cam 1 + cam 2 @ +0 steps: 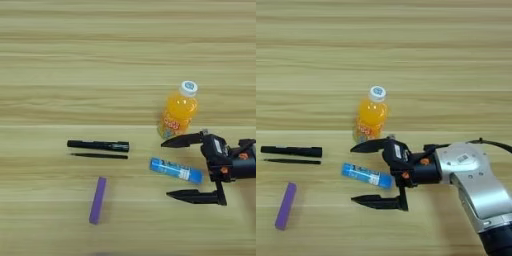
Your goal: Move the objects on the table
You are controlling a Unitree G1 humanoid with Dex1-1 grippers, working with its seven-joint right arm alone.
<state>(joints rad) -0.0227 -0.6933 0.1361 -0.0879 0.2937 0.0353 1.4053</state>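
Note:
My right gripper [352, 174] is open wide, one black finger [368, 145] on the far side and the other [376, 202] on the near side of the blue glue stick [366, 175], which lies flat between them, untouched. The orange juice bottle [178, 112] stands just beyond the far finger, white cap pointing up. To the left lie the black marker [98, 145] and, right below it, the thin black stick [99, 156]. The purple bar [98, 200] rests nearer the front, left of the gripper.
The silver forearm [476, 185] comes in from the lower right corner. The light wooden table [75, 60] stretches bare across the far half of the picture.

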